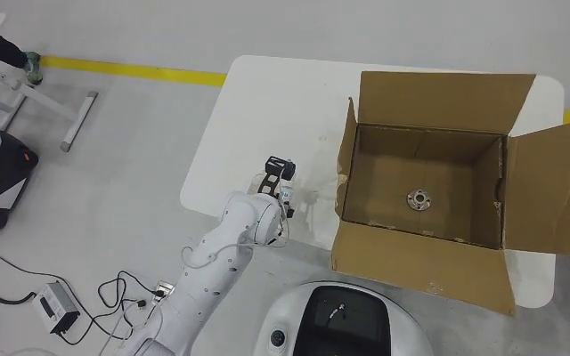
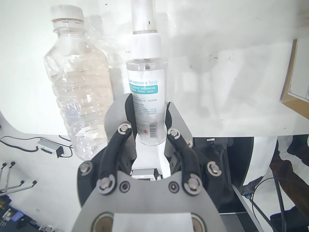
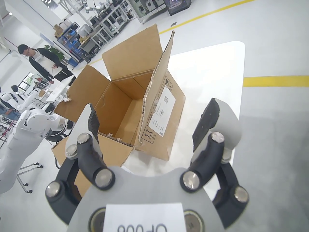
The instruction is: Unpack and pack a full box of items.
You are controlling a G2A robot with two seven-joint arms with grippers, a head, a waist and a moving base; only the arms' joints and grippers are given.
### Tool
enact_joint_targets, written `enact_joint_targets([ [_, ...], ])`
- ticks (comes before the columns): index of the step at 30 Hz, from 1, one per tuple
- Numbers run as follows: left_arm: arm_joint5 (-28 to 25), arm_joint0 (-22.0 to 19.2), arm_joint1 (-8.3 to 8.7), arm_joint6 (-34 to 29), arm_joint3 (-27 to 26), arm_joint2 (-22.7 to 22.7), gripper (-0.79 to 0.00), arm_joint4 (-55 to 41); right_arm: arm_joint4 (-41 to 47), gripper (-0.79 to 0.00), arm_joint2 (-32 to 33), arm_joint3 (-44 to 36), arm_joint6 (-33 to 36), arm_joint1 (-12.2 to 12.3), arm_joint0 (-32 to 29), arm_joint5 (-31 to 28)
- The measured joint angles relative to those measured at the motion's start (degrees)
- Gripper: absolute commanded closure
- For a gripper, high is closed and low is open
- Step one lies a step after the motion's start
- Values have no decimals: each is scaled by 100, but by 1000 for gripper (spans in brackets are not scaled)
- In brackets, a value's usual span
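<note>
Left gripper (image 2: pixel 148 112) is clamped on the lower body of the spray bottle (image 2: pixel 146 83), both pads on its labelled sides, nozzle end pointing away from the palm. In the top view that gripper (image 1: pixel 280 173) sits over the near-left part of the table (image 1: pixel 267 107), left of the box (image 1: pixel 427 258). A clear water bottle (image 2: pixel 79 92) with a white cap is just beside the spray bottle; can't tell if they touch. The box is on the right half of the table, flaps open, with one small round metal part (image 1: pixel 418 199) on its floor. Right gripper (image 3: pixel 152 117) is spread wide, nothing in it, off the table and facing the box.
</note>
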Motion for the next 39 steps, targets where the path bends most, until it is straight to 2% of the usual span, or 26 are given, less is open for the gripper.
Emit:
enact_joint_targets([
  [8, 23, -283, -52, -13, 396, 134, 0, -44, -98, -785, -80, 19, 10, 26, 83, 80],
  [11, 16, -349, -66, -15, 483, 166, -52, -47, -141, -785, -102, 34, 21, 37, 110, 78],
  [12, 10, -364, -69, -28, 501, 174, -126, -45, -148, -785, -109, 41, 22, 40, 115, 76],
  [13, 2, -377, -71, -41, 516, 182, -409, -37, -151, -785, -116, 47, 22, 43, 121, 76],
  [14, -11, -390, -74, -49, 533, 192, -785, -21, -156, -785, -123, 53, 21, 46, 128, 76],
  [22, -22, -436, -100, -74, 535, 231, -785, -35, -182, -785, -172, 78, 4, 68, 184, 84],
  [28, -56, -471, -106, -87, 336, 184, -785, -4, -206, -785, -157, 57, -34, 86, 247, 124],
  [34, -100, -386, -89, -46, -232, 40, -785, 127, -299, -785, -54, -78, -92, 112, 346, 65],
  [39, -108, -324, -74, 125, -865, -149, -785, 261, -445, -785, 5, -277, -35, 152, 461, -269],
])
